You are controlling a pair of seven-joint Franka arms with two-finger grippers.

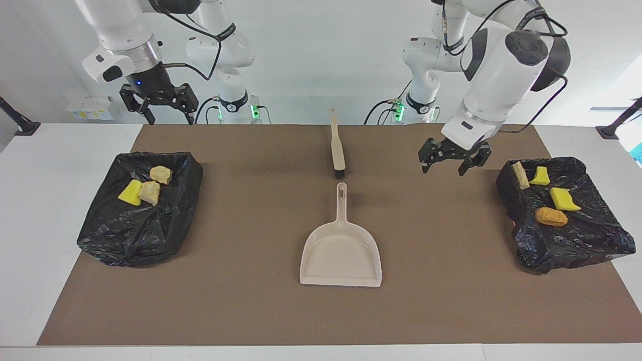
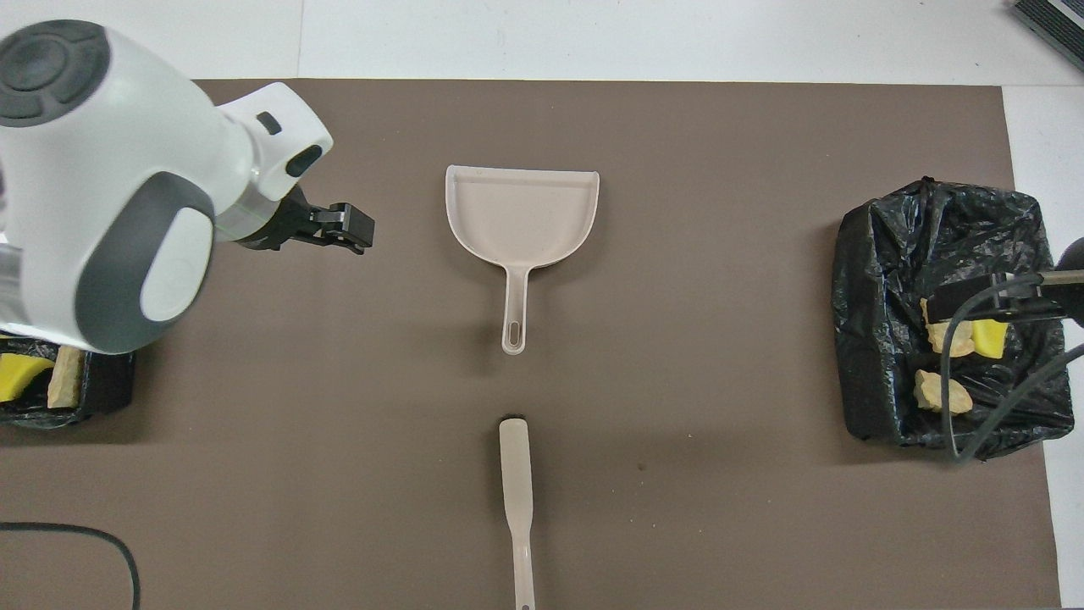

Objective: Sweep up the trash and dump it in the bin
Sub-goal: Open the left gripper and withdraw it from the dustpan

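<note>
So the left gripper (image 1: 450, 161) was up in the air over the brown mat (image 1: 251, 311), just beside the bin at the left arm's end, fingers spread apart and holding nothing. The right gripper (image 1: 160, 106) hung high over the robots' edge of the worktop (image 1: 45, 200) near the other bin, jaws spread too, empty, that arm just waiting.

Dustpan (image 1: 341, 250) sat flat in the middle of the mat, handle pointing toward the robots, nothing in it. The brush (image 1: 337, 145) lay nearer to the robots, in line with that handle, bristle end just short of it and not touching.

All the trash was sitting in the bins. The black-bagged bin at the left arm's end (image 1: 567, 235) had four scraps (image 1: 550, 216): an orange lump, two yellow sponge bits and a tan piece. The bin at the right arm's end (image 1: 135, 220) had three scraps (image 1: 150, 192): a yellow sponge and two tan lumps.
</note>
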